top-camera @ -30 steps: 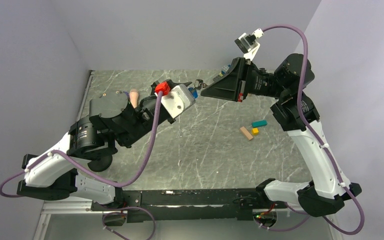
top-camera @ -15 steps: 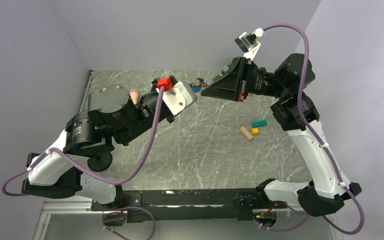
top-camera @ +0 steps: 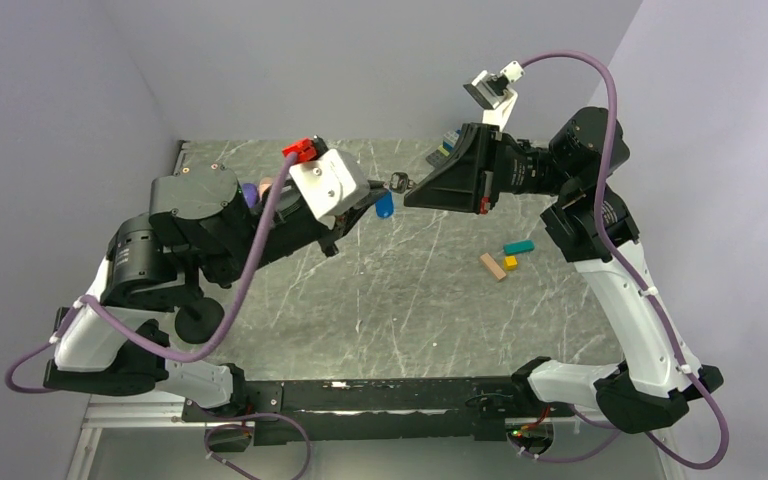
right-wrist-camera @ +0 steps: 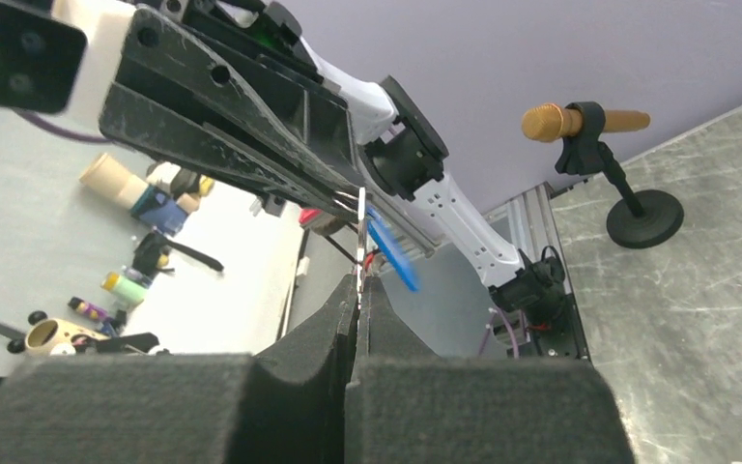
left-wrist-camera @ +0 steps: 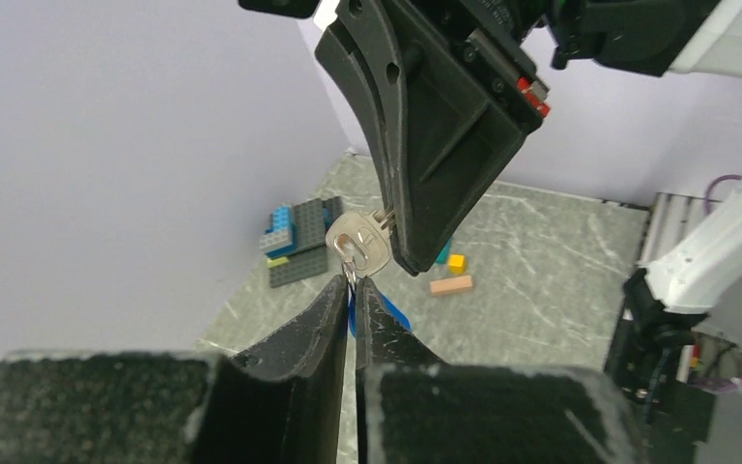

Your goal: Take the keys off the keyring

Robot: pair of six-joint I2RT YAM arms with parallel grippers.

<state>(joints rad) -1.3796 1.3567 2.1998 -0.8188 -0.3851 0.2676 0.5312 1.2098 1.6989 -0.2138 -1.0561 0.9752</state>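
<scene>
Both grippers meet in mid-air above the far middle of the table. My left gripper [top-camera: 368,189] [left-wrist-camera: 352,282] is shut on the thin silvery keyring [left-wrist-camera: 348,259]. A flat silver key head [left-wrist-camera: 360,241] hangs on that ring, and my right gripper [top-camera: 406,191] [right-wrist-camera: 359,280] is shut on its blade, seen edge-on in the right wrist view [right-wrist-camera: 360,227]. The blue plastic-headed key [top-camera: 384,205] dangles below the ring. It shows behind my left fingers [left-wrist-camera: 387,315] and is blurred in the right wrist view [right-wrist-camera: 392,254].
A stack of grey and blue toy plates [top-camera: 447,148] [left-wrist-camera: 296,238] lies at the back of the marble table [top-camera: 410,300]. A teal brick [top-camera: 518,246], a yellow brick [top-camera: 510,262] and a tan brick [top-camera: 492,266] lie at the right. A microphone stand [right-wrist-camera: 628,188] stands at the left.
My left arm has turned a little. The blue key has come out from between the grippers and now hangs free below the ring. The right gripper barely moved.
</scene>
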